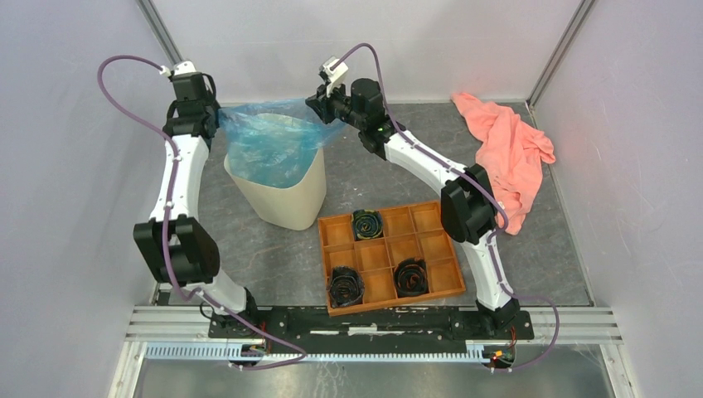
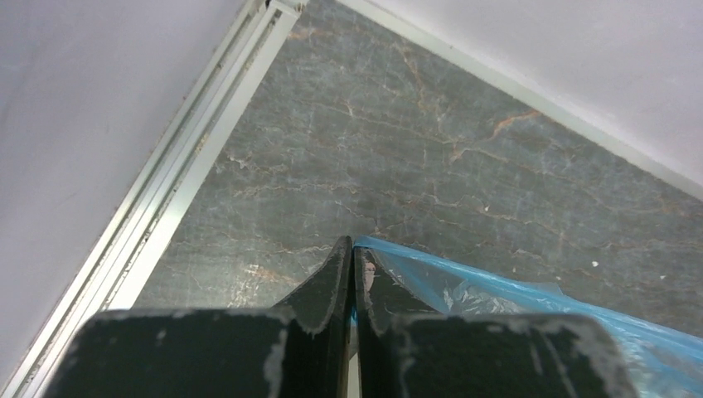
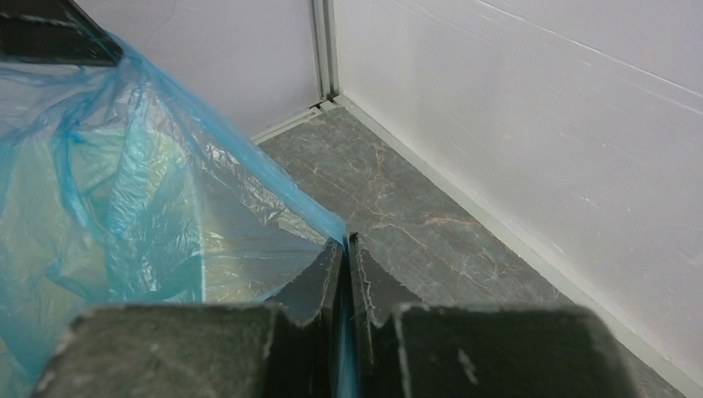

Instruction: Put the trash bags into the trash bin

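We are viewing a grey marbled tabletop enclosed by pale walls. The trash bag is sagging into the trash bin, hiding its far rim and interior. The left gripper and right gripper are each clamping a bag edge above the rim. Bare tabletop is lying left of the bin, and an orange tray is sitting just beside it on the right.
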